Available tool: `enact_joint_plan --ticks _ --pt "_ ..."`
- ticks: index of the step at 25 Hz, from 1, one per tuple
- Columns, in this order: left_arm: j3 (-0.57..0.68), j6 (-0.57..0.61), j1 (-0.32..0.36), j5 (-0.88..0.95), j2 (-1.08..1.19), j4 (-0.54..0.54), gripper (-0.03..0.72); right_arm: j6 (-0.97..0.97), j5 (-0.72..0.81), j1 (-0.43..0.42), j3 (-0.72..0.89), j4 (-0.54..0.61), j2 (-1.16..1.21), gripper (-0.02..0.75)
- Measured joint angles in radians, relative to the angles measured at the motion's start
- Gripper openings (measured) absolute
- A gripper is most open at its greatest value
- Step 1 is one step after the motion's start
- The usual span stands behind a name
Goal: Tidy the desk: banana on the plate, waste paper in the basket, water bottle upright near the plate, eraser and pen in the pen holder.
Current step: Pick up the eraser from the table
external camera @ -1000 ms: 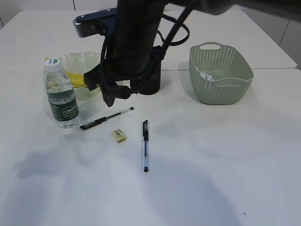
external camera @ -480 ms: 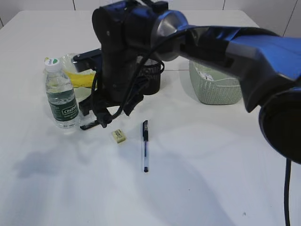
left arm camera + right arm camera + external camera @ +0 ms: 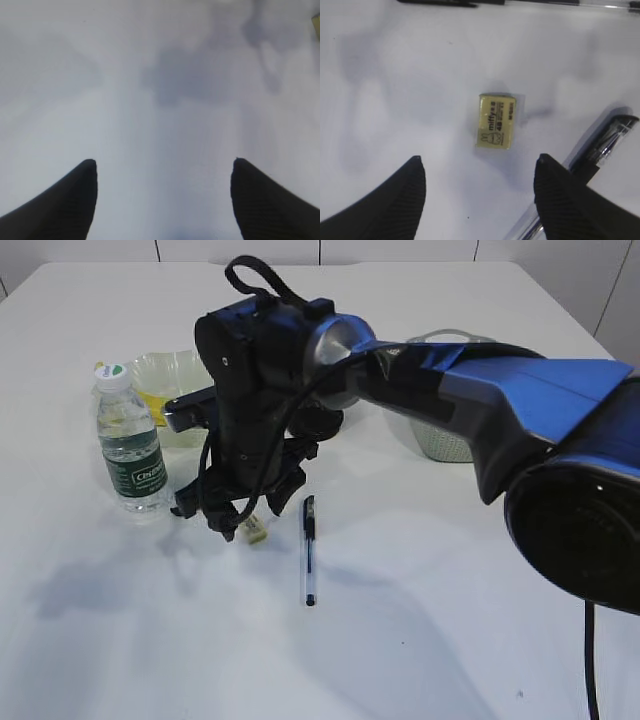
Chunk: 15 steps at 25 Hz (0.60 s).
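The right claw (image 3: 480,175) hangs released above the eraser (image 3: 495,120), its two dark fingers spread wide and touching nothing. The eraser lies flat on the white bench (image 3: 450,640), towards the left side. One pen (image 3: 309,548) lies just beside it on the right, and a second pen (image 3: 485,2) lies beyond it, nearer the far edge. The water bottle (image 3: 129,440) stands upright close to the left edge, next to the plate (image 3: 172,370), where something yellow lies. The basket (image 3: 440,445) is partly hidden behind the arm. The left claw (image 3: 162,200) is also released, over bare bench.
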Motion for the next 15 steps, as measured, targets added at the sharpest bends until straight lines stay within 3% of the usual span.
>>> enact_joint_plan --ticks 15 --pt "0.000 0.000 0.000 0.000 0.000 0.000 0.591 0.030 -0.002 -0.002 0.000 -0.030 0.015 0.501"
